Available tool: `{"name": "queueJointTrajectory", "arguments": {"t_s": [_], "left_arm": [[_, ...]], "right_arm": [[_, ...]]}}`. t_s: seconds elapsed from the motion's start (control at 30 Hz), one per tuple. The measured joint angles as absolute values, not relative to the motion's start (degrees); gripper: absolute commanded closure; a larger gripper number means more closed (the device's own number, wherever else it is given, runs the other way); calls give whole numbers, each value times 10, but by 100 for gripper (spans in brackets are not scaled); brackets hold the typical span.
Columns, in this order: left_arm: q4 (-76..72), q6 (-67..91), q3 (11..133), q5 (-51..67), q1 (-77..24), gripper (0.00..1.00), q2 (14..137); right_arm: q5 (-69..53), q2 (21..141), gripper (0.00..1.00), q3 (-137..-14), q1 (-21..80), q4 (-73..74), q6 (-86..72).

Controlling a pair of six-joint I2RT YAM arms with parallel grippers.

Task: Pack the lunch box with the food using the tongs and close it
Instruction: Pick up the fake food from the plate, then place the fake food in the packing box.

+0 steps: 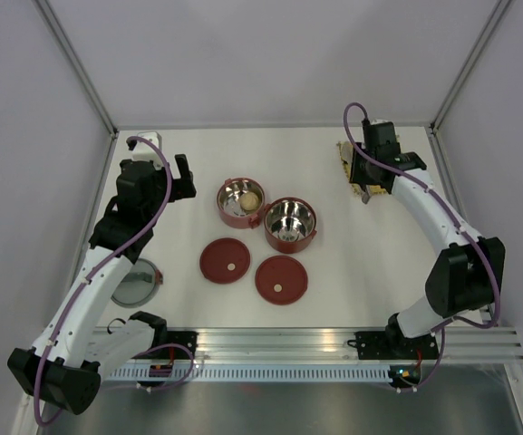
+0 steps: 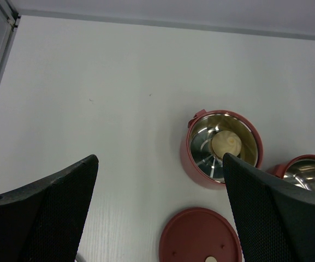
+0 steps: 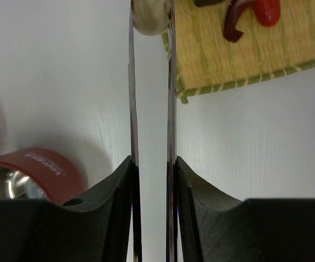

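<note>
Right tool [image 3: 152, 164] clamped on the tongs [image 3: 132, 109]; the tong tips pinch a beige ball [image 3: 150, 15] at the edge of the woven mat [image 3: 244, 54]. Left tool [image 2: 158, 158] has its fingers wide apart above the table [image 2: 119, 82], holding nothing, near a red bowl [image 2: 196, 169] containing a second ball [image 2: 226, 143].

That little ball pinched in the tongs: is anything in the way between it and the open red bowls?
Nothing visible. The tongs in the right claw hold the ball at the edge of the mat. Only bare table lies between there and the nearer bowl. Both lids lie off that path.
</note>
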State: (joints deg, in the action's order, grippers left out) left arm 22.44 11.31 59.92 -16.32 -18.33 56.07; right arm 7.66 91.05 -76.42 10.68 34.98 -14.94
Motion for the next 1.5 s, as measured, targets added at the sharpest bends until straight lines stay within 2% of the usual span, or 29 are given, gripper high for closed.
{"name": "queueJointTrajectory", "arguments": {"t_s": [0.27, 0.47, 0.6, 0.97, 1.03, 1.27, 1.5], "left_arm": [[224, 114, 599, -171, -183, 0, 567], [224, 118, 599, -198, -183, 0, 571], [224, 122, 599, -205, -180, 0, 573], [224, 122, 599, -207, -180, 0, 573], [224, 122, 599, -207, -180, 0, 573], [224, 122, 599, -206, -180, 0, 573], [224, 122, 599, -204, -180, 0, 573]], "right_arm": [[66, 883, 80, -855, 278, 364, -144], [48, 893, 79, -858, 429, 356, -167], [43, 927, 78, -860, 490, 349, -179], [63, 1002, 75, -860, 502, 342, -190], [64, 1012, 72, -863, 502, 345, -191], [64, 1028, 51, -878, 502, 348, -192], [71, 1028, 43, -881, 502, 349, -193]]}}
